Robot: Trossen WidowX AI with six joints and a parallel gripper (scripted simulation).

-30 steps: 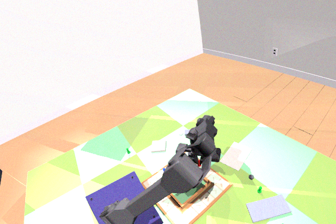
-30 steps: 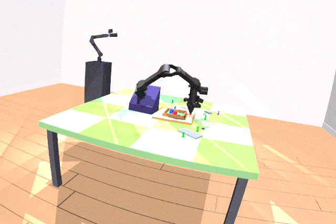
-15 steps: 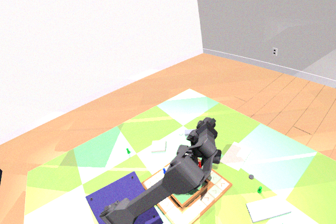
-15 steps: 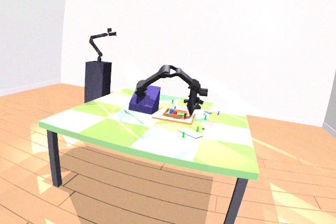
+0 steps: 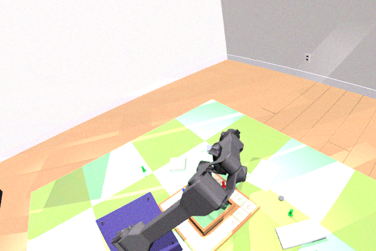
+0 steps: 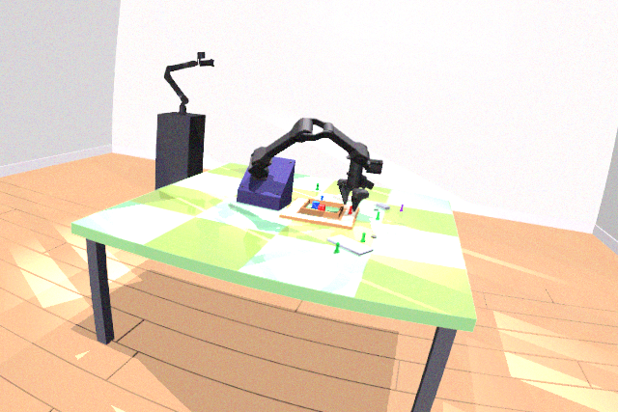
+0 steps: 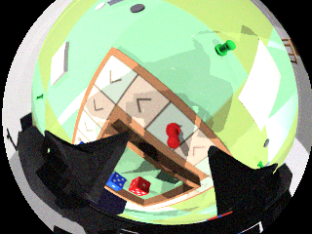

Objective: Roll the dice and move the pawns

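My gripper (image 6: 350,205) (image 7: 170,141) is open, pointing down, with its fingers apart on either side of the red pawn (image 5: 223,184) (image 6: 350,211) (image 7: 173,136). The pawn stands on an arrow square of the board (image 5: 247,206) (image 7: 114,75). The blue pawn (image 5: 183,190) (image 6: 322,198) stands on the board's far side, mostly hidden by a finger in the wrist view. The blue die (image 6: 315,205) (image 7: 116,180) and red die (image 6: 321,207) (image 7: 139,186) lie close together in the tray (image 5: 204,231) (image 7: 143,201). The blue die shows several pips on top; the red top face is unclear.
A green pawn (image 5: 290,212) (image 6: 363,237) and a grey disc (image 5: 281,198) lie beyond the board, near a pale slab (image 5: 300,233). Another green pawn (image 5: 143,169) (image 6: 317,186) and a purple pawn (image 6: 401,207) stand farther off. A navy block (image 5: 130,214) (image 6: 266,190) is under the arm's base.
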